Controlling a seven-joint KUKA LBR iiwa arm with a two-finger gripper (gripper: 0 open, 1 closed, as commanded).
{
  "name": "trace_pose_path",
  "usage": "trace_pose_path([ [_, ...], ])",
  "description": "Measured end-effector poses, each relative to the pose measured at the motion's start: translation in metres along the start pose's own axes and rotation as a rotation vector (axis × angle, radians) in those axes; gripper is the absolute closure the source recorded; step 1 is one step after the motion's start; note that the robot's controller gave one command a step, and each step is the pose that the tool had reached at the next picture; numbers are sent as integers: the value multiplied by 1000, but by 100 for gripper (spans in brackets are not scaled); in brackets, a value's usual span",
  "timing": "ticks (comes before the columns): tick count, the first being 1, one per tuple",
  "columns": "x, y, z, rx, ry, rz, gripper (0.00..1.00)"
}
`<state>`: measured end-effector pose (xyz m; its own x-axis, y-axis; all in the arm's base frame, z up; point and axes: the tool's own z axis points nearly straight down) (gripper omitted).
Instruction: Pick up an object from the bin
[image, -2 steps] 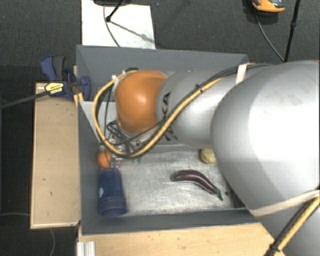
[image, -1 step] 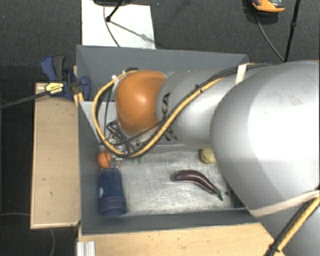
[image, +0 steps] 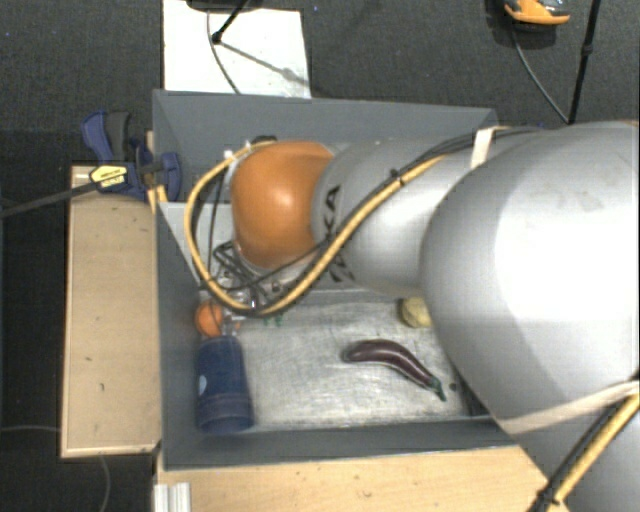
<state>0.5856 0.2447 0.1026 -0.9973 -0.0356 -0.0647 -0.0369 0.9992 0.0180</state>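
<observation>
Currently low at far left of bin (image: 330, 442) | gripper (image: 238, 292) open or closed: cannot tell | orange ball (image: 208, 319) just beside it, by left wall, beyond blue cup (image: 222, 385) | probably light, smooth, prone to rolling | best pinched across middle.

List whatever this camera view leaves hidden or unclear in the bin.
Gripper: camera view, mostly under the orange wrist cover and cables.
Pale yellowish thing: partly behind the arm; kind unclear.
Bin, right side: covered by the arm.
Small orange ball: partly behind cables.
</observation>
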Motion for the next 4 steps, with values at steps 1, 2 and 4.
trace_pose_path([
  [1,0,0,0,0,0,0,100],
  [2,0,0,0,0,0,2,100],
  [4,0,0,0,0,0,4,100],
])
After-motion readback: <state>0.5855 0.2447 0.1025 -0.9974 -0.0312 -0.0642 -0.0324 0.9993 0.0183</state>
